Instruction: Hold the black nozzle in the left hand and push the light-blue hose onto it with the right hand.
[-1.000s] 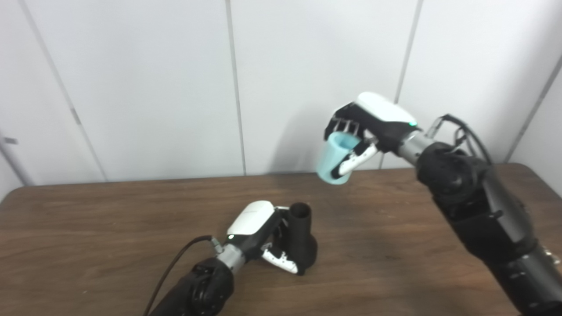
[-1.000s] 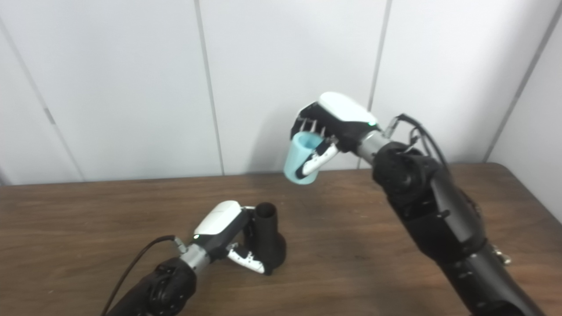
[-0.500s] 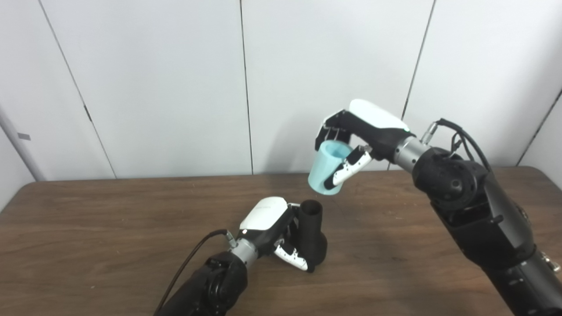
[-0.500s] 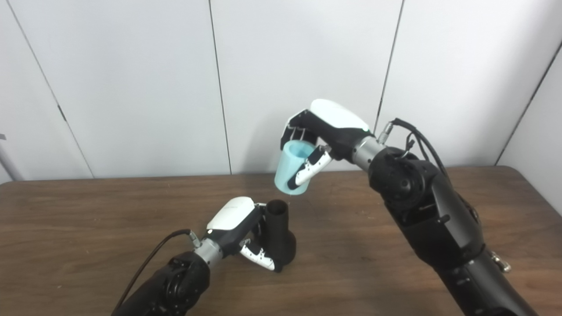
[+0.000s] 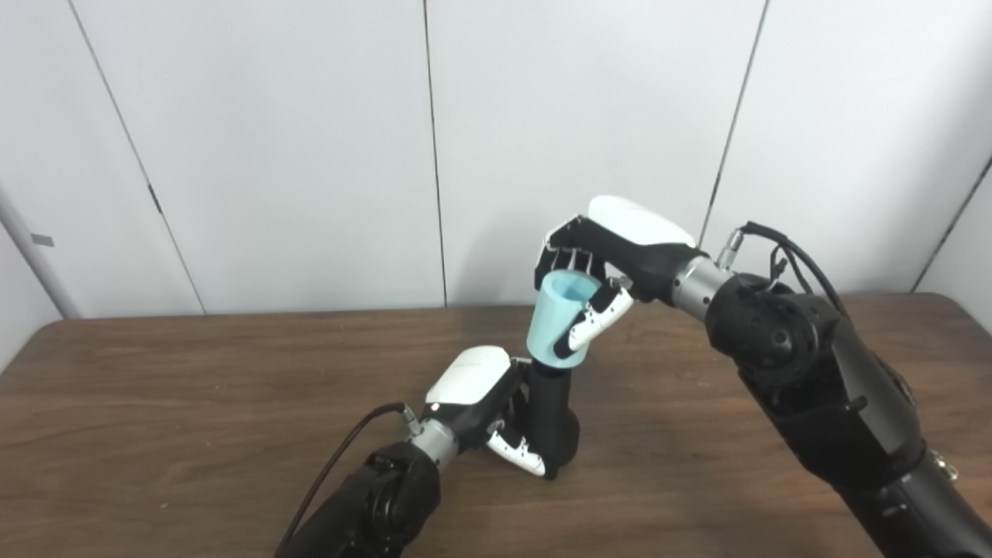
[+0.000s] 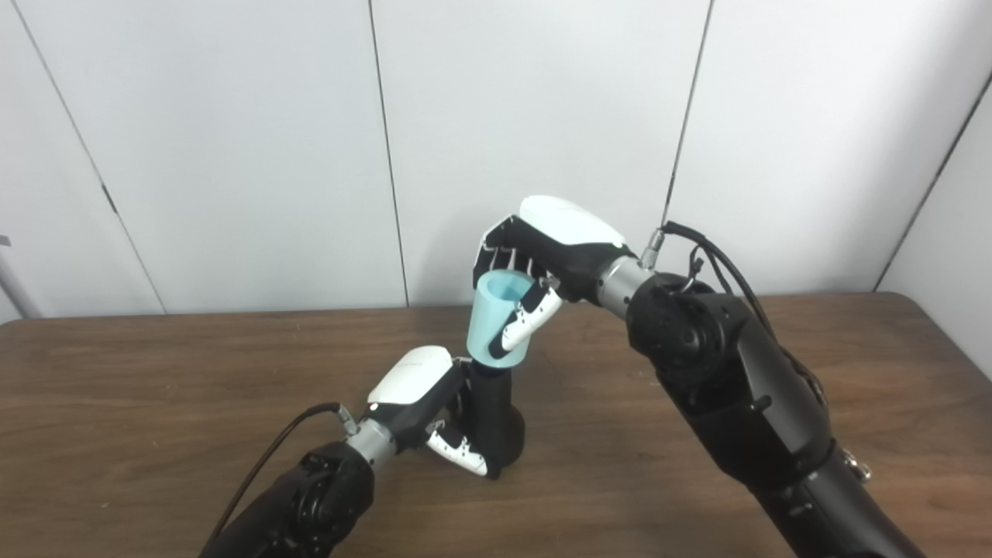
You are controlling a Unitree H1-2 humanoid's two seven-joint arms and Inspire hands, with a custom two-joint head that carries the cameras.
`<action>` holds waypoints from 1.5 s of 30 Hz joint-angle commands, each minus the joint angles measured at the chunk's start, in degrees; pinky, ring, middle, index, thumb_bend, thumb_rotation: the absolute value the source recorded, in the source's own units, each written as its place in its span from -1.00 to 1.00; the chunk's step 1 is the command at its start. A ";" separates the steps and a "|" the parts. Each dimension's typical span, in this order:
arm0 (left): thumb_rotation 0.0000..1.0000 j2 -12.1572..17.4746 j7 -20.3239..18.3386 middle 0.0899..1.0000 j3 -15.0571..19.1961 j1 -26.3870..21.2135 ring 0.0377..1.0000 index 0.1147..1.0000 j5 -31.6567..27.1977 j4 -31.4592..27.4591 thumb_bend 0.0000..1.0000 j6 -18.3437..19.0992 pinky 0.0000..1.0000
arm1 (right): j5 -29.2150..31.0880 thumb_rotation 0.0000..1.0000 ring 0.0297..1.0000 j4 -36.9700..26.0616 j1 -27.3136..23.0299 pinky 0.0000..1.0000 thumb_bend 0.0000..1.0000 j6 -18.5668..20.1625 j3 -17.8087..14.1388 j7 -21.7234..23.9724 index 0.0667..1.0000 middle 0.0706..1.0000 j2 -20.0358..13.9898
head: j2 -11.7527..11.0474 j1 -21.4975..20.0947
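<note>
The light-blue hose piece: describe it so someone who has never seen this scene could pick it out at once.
Start at the brown wooden table, then find the two robot arms meeting above its middle. The right hand grips a short, light-blue, slightly tapered tube, the light-blue hose, its lower end at the top of the upright black nozzle held by the left hand. It is the only pale, coloured item there.

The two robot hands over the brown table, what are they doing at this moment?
The left hand holds a black nozzle upright on the table. The right hand grips a light-blue hose piece and has its lower end right at the top of the nozzle. The hose sits tilted, and most of the nozzle's neck is bare, so the push is at most just starting. How far the hose is on, I cannot tell.
</note>
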 commanded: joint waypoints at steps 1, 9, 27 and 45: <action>-1.00 2.01 -7.17 -0.13 -3.02 4.16 -0.10 -0.17 3.26 3.45 0.05 4.46 -0.19 | -0.41 -1.00 -0.21 -2.32 -1.63 -0.33 0.03 -0.08 -0.59 0.09 -0.03 -0.09 -0.35 | 0.01 -0.04; -1.00 2.24 -7.10 -0.18 -2.74 4.12 -0.16 -0.15 2.99 2.93 0.05 4.54 -0.23 | 0.52 -1.00 -0.25 -2.69 -0.84 -0.40 0.03 -0.14 -0.69 1.25 0.00 -0.09 -0.41 | 0.56 0.04; -1.00 2.16 -6.70 -0.17 -2.80 4.29 -0.14 -0.16 3.32 2.15 0.05 5.04 -0.19 | -0.76 -1.00 -0.27 -1.75 0.95 -0.39 0.03 1.61 2.43 2.47 -0.01 -0.07 1.09 | 1.90 0.62; -1.00 1.58 -7.99 -0.13 -2.95 4.14 -0.11 -0.17 2.98 1.70 0.05 6.21 -0.20 | -1.42 -1.00 -0.25 -0.52 0.79 -0.38 0.03 0.65 3.99 1.90 -0.02 -0.05 4.57 | 2.79 1.17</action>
